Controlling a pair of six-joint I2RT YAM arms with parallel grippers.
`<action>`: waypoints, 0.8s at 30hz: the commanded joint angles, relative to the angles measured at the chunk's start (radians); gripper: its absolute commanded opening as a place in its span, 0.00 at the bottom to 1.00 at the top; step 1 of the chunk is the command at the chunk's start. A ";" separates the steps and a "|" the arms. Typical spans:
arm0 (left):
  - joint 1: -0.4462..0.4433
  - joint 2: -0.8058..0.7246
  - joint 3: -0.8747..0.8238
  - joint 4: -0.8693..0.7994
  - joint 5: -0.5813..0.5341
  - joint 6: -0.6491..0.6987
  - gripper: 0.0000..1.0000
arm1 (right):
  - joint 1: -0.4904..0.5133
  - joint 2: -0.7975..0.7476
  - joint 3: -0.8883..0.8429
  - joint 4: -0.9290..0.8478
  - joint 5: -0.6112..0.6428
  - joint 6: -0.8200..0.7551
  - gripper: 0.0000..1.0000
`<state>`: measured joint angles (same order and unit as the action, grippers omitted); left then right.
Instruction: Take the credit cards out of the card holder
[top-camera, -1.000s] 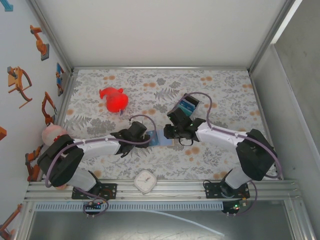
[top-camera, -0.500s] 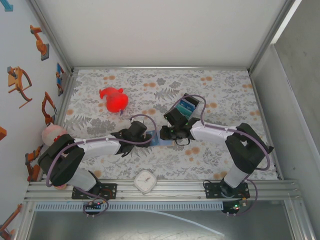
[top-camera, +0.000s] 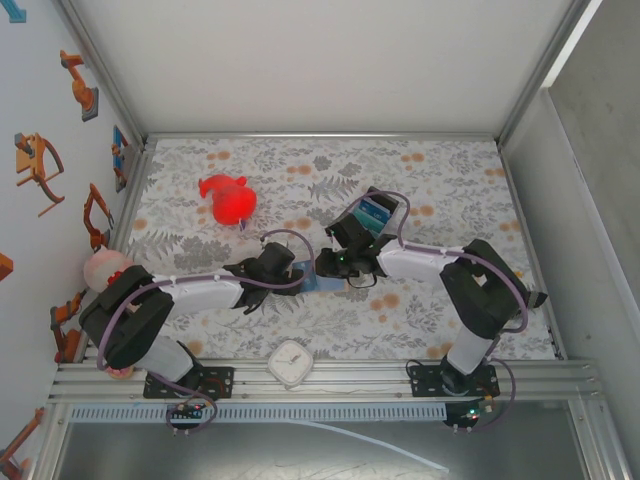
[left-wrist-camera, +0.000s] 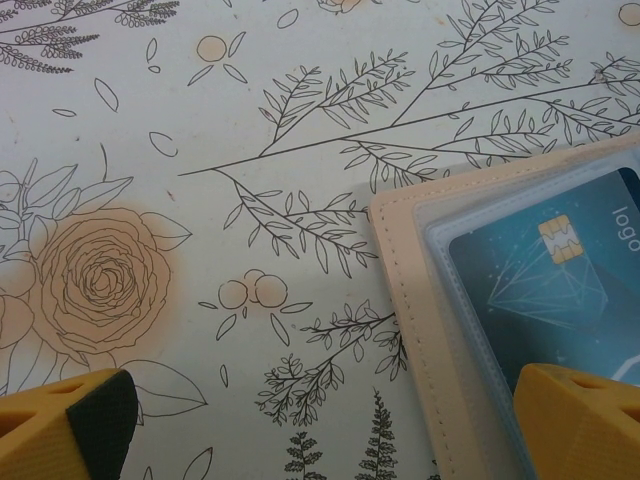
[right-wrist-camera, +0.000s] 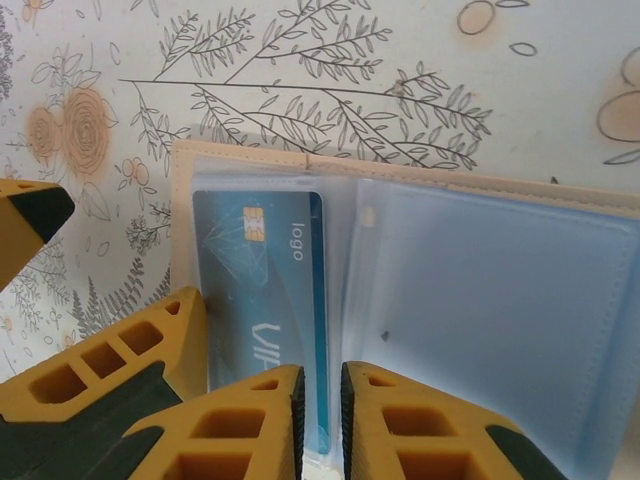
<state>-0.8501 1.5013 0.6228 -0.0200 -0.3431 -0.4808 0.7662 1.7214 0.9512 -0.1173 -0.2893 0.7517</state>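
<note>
The card holder lies open on the flowered cloth, tan-edged with pale blue lining; it also shows in the top view as the card holder between both grippers. A teal credit card with a chip sits in its left clear sleeve. My right gripper has its jaws almost together over that card's right edge and the sleeve's edge. My left gripper stands wide open: one of its fingers rests over the holder's left part and the credit card, the other is on the cloth.
A red toy lies at the back left. A black-edged blue-and-teal block sits just behind the right gripper. A white clock lies at the front rail, and a pink doll head by the left wall.
The right arm has shifted a little to the left and its jaws have come slightly closer together. The left arm and the card holder have not moved.
</note>
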 joint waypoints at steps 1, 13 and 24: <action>0.003 0.016 0.010 -0.040 -0.003 0.002 0.97 | -0.004 0.026 0.031 0.037 -0.033 0.021 0.15; 0.003 0.024 0.014 -0.076 -0.015 0.008 0.97 | -0.016 0.066 0.032 0.066 -0.055 0.027 0.14; 0.002 0.033 0.029 -0.092 -0.005 0.004 0.97 | -0.022 0.111 0.031 0.100 -0.087 0.031 0.16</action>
<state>-0.8501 1.5135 0.6399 -0.0399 -0.3439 -0.4812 0.7521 1.8194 0.9581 -0.0357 -0.3565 0.7712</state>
